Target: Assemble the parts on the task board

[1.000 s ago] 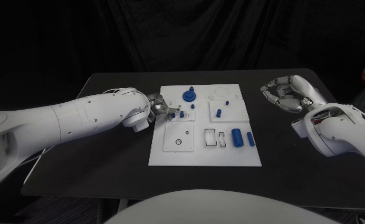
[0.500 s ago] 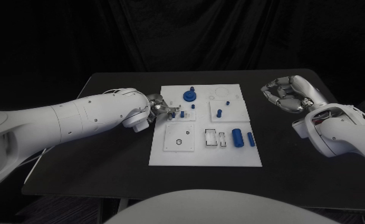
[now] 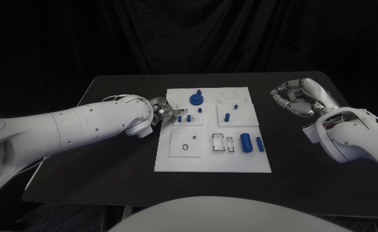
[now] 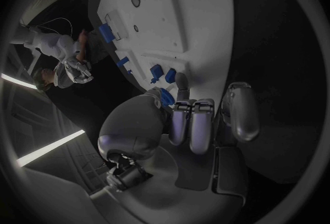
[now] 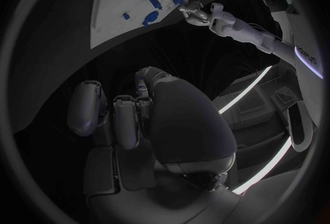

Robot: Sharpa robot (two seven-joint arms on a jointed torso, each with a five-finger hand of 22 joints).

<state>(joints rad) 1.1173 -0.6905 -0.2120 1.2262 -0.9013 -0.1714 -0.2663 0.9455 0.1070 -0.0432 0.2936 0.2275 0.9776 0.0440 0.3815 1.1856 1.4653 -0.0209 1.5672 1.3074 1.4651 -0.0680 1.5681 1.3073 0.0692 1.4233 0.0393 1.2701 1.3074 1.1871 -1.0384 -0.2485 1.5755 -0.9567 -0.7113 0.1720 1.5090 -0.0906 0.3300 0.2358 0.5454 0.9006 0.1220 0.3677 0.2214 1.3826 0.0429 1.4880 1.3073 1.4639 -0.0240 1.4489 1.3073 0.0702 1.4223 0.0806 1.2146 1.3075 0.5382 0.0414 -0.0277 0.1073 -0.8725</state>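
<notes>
- At the task board's point(image 3: 211, 158) left edge, toward its far half, the left hand point(image 3: 163, 109) sits with fingertips reaching onto the white plate beside two small blue pegs point(image 3: 183, 118).
- Left wrist view: fingers point(image 4: 180, 119) curled toward the thumb, with a blue part point(image 4: 167, 97) showing at their tips. It looks pinched, but the blue part stands on the board; recorded as an empty hand.
- Right hand point(image 3: 295, 96) hangs over the black table point(image 3: 110, 166) off the board's right edge, well apart from it, fingers curled in on nothing.
- Other parts on the board: a blue round piece with a post point(image 3: 196, 99) near the far edge, a blue cylinder point(image 3: 245, 142) and a slimmer blue bar point(image 3: 259, 144) toward the near right corner.
- Step in hand, by judgement: seating a small peg at the board's left side.
- Next move calls for drawing the empty left hand back without knocking the neighbouring pegs.
</notes>
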